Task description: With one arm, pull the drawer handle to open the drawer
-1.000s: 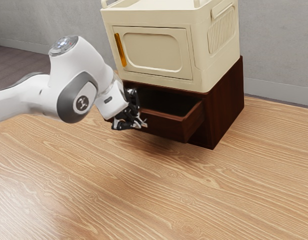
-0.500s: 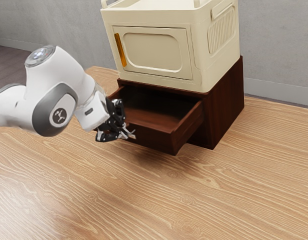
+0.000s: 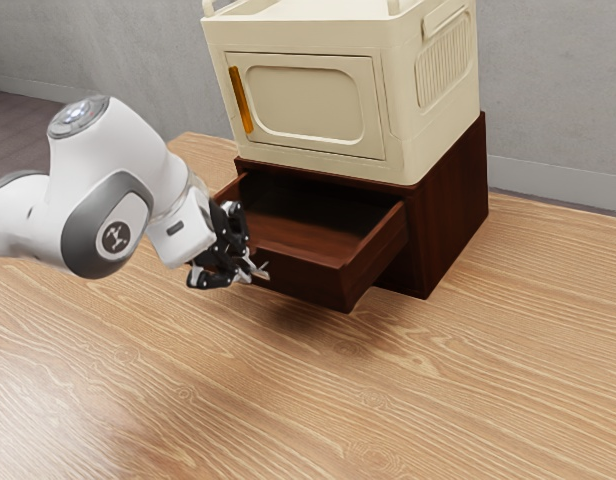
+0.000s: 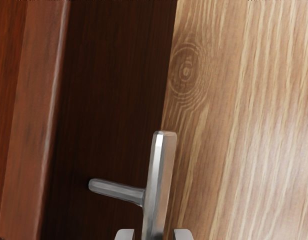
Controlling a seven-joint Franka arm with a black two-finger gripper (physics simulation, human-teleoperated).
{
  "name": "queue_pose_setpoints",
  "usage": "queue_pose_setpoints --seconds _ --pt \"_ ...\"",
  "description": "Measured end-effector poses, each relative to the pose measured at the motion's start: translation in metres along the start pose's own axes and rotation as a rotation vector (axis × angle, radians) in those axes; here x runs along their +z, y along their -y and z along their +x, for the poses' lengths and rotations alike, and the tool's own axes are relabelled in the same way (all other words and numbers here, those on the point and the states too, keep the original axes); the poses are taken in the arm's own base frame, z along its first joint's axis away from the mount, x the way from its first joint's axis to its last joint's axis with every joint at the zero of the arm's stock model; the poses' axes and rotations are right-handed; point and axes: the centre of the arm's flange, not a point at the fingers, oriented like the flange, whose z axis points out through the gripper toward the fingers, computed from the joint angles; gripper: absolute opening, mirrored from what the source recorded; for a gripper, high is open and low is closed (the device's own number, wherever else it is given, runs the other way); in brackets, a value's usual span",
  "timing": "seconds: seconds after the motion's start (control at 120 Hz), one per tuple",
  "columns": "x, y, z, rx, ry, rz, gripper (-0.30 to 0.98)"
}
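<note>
White jointed arm with dark grey joint covers (image 3: 153,190): brought in from the exterior view's left with the wrist bent down; the hand is aimed low, presumably so that the pull can be made nearly straight out.

Black two-finger end effector (image 4: 154,234): set astride the handle bar, with a finger to either side. The fingers are parted by a moderate gap, and a narrow space is seen between the bar and each tip; nothing appears to be gripped.

Upright orange door handle (image 3: 240,100): fixed to the upper door and left alone, since it is not the one needed for the drawer.

Silver metal bar handle (image 4: 161,172): held off the drawer front by a short post, so that room is given for fingers behind it; it is placed between the two tips.

Dark reddish-brown wooden drawer (image 3: 298,282): drawn well out from its housing, its front panel beside the end effector. The opening can be judged largely or wholly achieved; if more travel is wanted, a firmer hold should be taken first, as the bar could slip.

Cream box-shaped unit with a panelled door (image 3: 408,120): rested on the cabinet top, clear of the drawer's path.

Dark brown wooden cabinet (image 3: 453,210): stood on the desk, with its front turned toward the arm's side for access.

Light wood-grained desk (image 3: 468,370): extended beneath the cabinet and the drawn-out drawer.
</note>
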Motion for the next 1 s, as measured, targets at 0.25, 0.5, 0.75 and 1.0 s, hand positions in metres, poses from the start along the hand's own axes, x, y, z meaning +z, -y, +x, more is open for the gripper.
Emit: queue_pose_setpoints --seconds 0.25,0.5,0.75,1.0 --pt "-0.018 0.000 0.003 0.003 -0.011 0.018 0.12" --pt "-0.120 0.054 0.019 0.016 -0.020 0.054 0.23" --pt "-0.083 0.095 -0.023 -0.103 0.014 -0.212 0.53" --pt "-0.083 0.086 -0.019 -0.117 0.000 -0.305 0.64"
